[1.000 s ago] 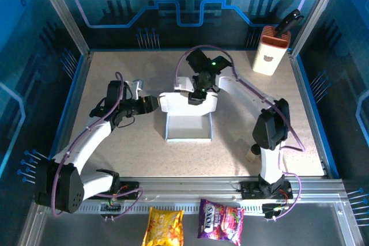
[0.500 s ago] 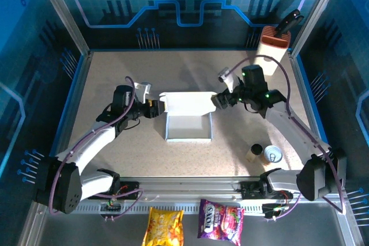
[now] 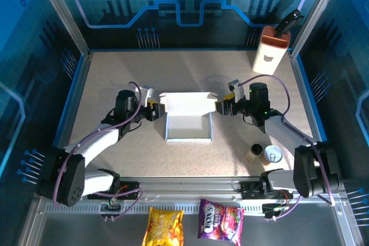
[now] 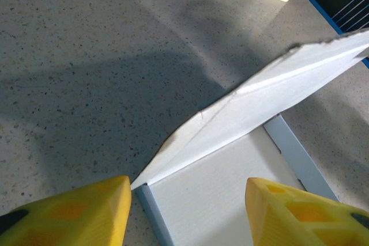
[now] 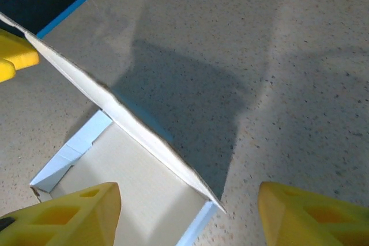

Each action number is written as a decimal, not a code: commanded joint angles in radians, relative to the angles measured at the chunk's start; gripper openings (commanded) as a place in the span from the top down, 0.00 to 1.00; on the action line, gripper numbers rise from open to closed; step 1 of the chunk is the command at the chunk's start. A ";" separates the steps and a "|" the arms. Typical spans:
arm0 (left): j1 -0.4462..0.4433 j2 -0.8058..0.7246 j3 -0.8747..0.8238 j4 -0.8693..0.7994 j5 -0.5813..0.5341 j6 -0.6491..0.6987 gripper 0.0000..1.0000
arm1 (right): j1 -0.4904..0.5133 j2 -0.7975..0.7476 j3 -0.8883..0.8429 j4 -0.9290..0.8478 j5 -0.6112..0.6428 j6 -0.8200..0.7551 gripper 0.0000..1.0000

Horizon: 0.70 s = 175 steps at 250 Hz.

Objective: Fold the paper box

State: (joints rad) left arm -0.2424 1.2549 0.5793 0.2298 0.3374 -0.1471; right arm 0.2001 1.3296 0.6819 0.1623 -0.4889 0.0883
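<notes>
Top external view puts the paper box (image 3: 188, 126) at the middle of the counter (image 3: 115, 79). We see a shallow pale tray lying flat, with its lid flap standing up along the far edge. In the left wrist view the box (image 4: 277, 84) shows that raised flap edge-on, meeting the tray at a corner. From the right wrist the box (image 5: 132, 125) shows the opposite corner, with the flap running as a thin slanted line above the tray floor.

We find the left end effector (image 3: 154, 109) just beside the flap's left end. It is released: its yellow fingers (image 4: 75, 211) stand apart, the box corner lies in the gap, and we see no contact. The right end effector (image 3: 223, 106) sits just beside the flap's right end. It too is released, its fingers (image 5: 63, 214) spread wide on either side of the corner.

Further out, a white-and-orange container (image 3: 271, 52) stands in the far right corner. A can (image 3: 272, 155) and a small brown cylinder (image 3: 253, 152) stand together at the near right. Two snack packets, one yellow (image 3: 164, 227) and one purple (image 3: 221, 220), lie on the ledge in front of the arm bases.
</notes>
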 commanded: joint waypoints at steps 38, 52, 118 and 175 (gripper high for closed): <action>-0.003 0.058 -0.001 0.117 0.044 0.029 0.52 | 0.010 0.102 0.014 0.161 -0.083 0.006 0.40; -0.002 0.066 0.007 0.118 0.047 0.028 0.54 | 0.014 0.115 0.021 0.163 -0.087 0.000 0.42; -0.003 0.092 0.048 0.096 0.075 0.045 0.65 | 0.023 0.155 0.060 0.134 -0.086 -0.022 0.63; -0.003 0.086 0.058 0.085 0.081 0.055 0.70 | 0.040 0.151 0.082 0.080 -0.066 -0.050 0.76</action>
State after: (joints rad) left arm -0.2428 1.3392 0.6052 0.3126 0.3828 -0.1204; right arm 0.2199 1.4761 0.7303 0.2752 -0.5568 0.0658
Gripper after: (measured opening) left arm 0.307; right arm 0.260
